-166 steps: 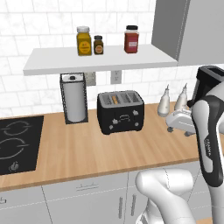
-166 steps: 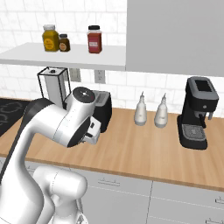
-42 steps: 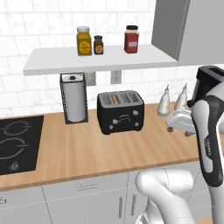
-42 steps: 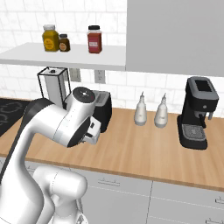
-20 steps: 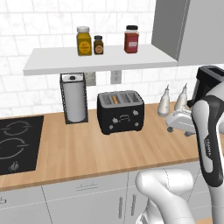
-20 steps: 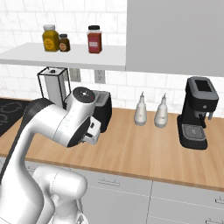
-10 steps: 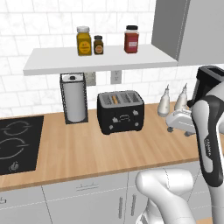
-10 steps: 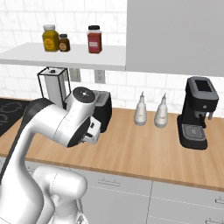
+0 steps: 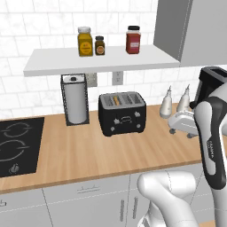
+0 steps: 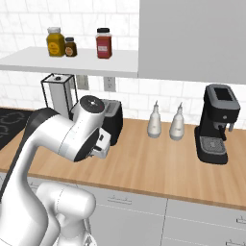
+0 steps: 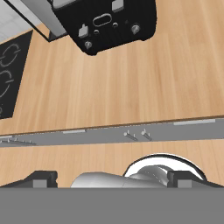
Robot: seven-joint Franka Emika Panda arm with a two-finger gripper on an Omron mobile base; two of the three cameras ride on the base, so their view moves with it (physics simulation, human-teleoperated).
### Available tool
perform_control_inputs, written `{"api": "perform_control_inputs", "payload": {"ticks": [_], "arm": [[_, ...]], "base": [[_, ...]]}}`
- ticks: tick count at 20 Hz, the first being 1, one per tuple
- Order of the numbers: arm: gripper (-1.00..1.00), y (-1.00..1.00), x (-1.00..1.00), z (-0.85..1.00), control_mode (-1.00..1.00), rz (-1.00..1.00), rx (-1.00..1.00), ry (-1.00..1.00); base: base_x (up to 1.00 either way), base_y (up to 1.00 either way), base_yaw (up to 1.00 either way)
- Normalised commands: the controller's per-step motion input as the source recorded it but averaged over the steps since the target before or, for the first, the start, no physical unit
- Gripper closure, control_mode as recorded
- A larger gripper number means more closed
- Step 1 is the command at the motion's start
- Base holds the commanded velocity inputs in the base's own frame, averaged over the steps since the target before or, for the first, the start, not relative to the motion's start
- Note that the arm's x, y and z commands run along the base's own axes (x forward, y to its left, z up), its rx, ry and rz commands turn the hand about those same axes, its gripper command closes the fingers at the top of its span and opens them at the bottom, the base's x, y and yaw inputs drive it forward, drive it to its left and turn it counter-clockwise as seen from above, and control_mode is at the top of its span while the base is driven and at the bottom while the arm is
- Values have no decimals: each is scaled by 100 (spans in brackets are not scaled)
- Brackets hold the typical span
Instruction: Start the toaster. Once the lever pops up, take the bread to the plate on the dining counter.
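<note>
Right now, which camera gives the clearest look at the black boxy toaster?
The left base view: the black boxy toaster sits unobstructed, with top slots and front knobs visible. In the right base view the white arm hides most of it, leaving its right end. The hand view shows its front, cropped at the frame's top.

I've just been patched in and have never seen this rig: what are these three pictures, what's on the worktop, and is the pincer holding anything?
It is a white robot arm on a drivable base. Two pictures come from cameras on the base, behind the arm to its left and right; the third looks along the pincer, whose dark fingertips stand wide apart at the bottom, holding nothing. On the wooden counter stand the black toaster with bread in a slot, a paper towel holder, two pale bottles, a black coffee machine and a hob. Three jars sit on the shelf.
</note>
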Motion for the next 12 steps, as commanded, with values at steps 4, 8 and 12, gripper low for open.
{"api": "perform_control_inputs", "payload": {"ticks": [4, 8, 12], "arm": [[-100, 0, 0, 0, -100, 0, 0, 0], [-100, 0, 0, 0, -100, 0, 0, 0], [-100, 0, 0, 0, -100, 0, 0, 0]], "base": [[0, 0, 0], [0, 0, 0], [0, 0, 0]]}}
